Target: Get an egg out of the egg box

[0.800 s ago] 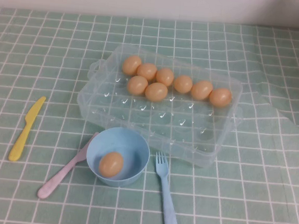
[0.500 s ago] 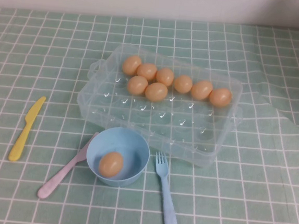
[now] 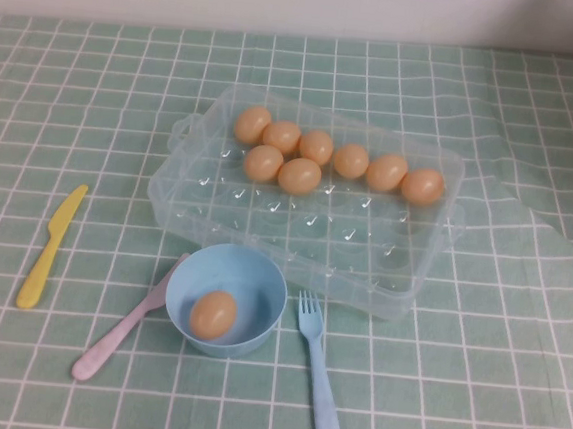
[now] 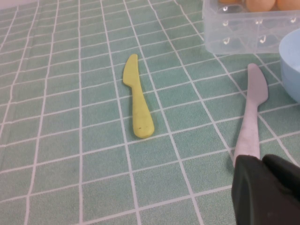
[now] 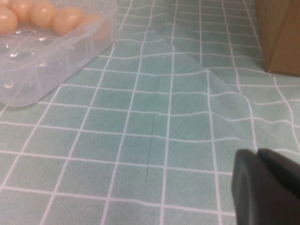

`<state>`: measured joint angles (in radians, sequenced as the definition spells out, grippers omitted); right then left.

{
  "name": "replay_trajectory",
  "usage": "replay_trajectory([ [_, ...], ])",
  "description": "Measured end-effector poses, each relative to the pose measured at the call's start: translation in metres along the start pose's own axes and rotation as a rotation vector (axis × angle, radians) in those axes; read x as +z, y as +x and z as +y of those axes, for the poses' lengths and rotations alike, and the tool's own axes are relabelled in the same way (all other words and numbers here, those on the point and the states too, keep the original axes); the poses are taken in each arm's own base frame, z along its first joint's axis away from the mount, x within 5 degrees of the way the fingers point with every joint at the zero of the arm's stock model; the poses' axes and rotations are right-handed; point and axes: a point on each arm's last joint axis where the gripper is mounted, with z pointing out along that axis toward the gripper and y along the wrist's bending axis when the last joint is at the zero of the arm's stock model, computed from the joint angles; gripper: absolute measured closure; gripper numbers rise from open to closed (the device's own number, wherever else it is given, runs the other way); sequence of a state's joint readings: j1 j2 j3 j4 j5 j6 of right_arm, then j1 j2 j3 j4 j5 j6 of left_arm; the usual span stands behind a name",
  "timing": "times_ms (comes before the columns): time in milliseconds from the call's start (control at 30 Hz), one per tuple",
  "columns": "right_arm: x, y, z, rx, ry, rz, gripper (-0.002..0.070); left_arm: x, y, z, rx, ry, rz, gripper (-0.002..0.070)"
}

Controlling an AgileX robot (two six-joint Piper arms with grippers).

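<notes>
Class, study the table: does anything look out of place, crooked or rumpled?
Yes. The checked tablecloth is rumpled into a raised fold right of the egg box, which sits askew to the grid. One egg lies in the blue bowl, apart from the rest.

Eight eggs (image 3: 299,175) in one egg box (image 3: 266,223), one in one bowl (image 3: 260,283); two knives (image 3: 51,246), one fork (image 3: 317,368).

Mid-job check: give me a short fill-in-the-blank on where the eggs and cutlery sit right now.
The egg box holds ___ eggs.
One egg lies in the light-blue ___.
The blue fork lies on the bowl's ___ side, the robot's own.
The knife farthest from the box is ___.

Missing words: eight; bowl; right; yellow
</notes>
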<state>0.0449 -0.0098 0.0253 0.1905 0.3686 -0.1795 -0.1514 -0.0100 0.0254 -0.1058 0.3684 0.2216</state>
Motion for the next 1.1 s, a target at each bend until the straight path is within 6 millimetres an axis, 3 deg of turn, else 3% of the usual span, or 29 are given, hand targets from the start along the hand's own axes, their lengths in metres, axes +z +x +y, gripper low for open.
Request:
replay_trajectory([
  [667, 0.000, 0.000, 0.001, 0.020, -0.007, -0.004, 0.0694, 0.000, 0.000, 0.000, 0.002, -0.001, 0.000, 0.0675],
  [1100, -0.003, -0.021, 0.004, 0.510, -0.104, -0.217, 0.0694, 0.000, 0.000, 0.000, 0.001, -0.001, 0.000, 0.0675],
])
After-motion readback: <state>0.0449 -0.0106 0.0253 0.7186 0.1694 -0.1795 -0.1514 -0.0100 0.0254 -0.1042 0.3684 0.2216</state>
